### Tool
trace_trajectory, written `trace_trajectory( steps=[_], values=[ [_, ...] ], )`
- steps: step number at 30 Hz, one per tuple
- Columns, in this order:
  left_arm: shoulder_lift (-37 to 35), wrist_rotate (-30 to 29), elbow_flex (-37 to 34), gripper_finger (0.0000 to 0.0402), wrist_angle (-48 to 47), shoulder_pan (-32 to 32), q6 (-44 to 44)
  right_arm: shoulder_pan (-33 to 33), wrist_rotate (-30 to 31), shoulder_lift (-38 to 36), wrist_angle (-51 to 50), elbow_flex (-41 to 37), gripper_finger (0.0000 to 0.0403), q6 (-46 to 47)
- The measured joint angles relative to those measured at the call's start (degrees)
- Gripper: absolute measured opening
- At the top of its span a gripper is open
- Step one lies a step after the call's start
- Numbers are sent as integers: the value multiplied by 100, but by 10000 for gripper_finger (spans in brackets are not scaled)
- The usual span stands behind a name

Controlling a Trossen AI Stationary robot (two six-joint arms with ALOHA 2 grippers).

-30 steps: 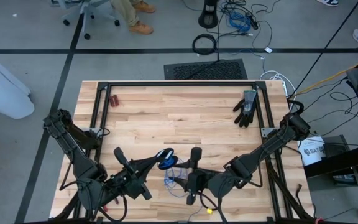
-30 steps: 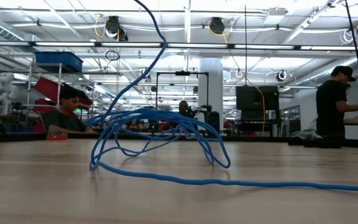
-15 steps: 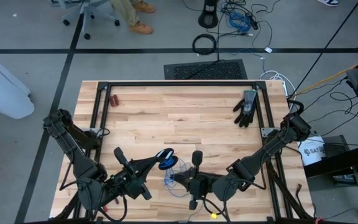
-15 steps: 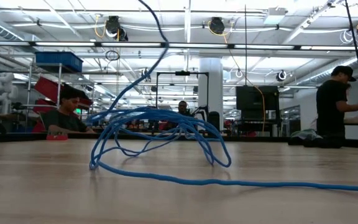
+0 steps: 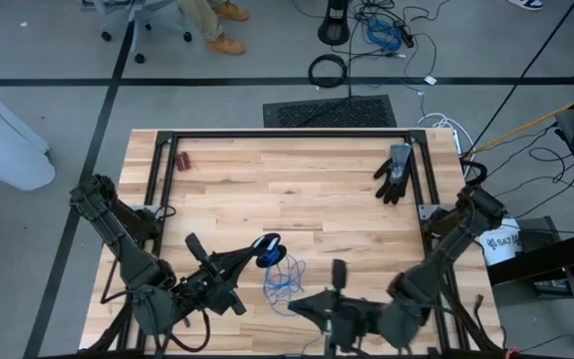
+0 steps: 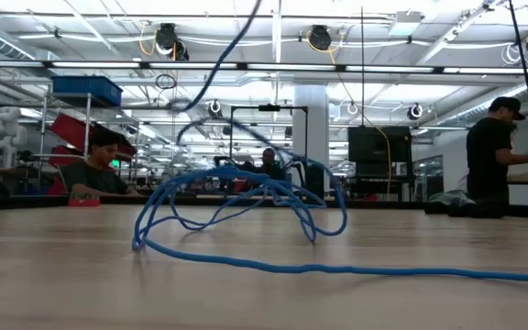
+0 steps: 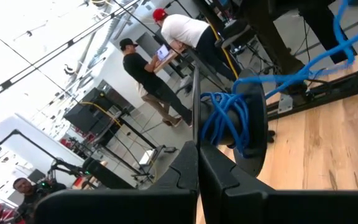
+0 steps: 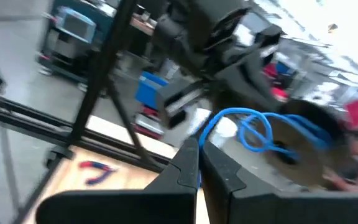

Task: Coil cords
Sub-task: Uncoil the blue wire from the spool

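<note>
A big open robotics lab or workshop, by the look of it. Beyond the wooden tabletop (image 6: 264,275) run long rows of workbenches under white ceiling trusses (image 6: 273,64) hung with lamps and cable reels. People (image 6: 491,151) stand or sit at monitors (image 6: 374,151) far behind, and blue storage bins (image 6: 85,89) sit on racks. Seen from above, the concrete floor (image 5: 217,100) is marked with black tape lines and strewn with loose cables (image 5: 387,30), beyond the tabletop from the arms.
</note>
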Motion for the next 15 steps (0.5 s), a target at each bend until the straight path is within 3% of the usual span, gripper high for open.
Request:
trace_trajectory(
  steps=[10, 12, 15],
  values=[
    [0, 0, 0, 0, 2, -119, 2, 563, 2989, 2, -87, 116, 0, -1377],
    [0, 0, 0, 0, 9, -152, 2, 564, 3314, 0, -237, 116, 0, -1428],
    [0, 1, 0, 0, 8, -209, 25, 546, 3341, -24, -669, 116, 0, -1192]
  ],
)
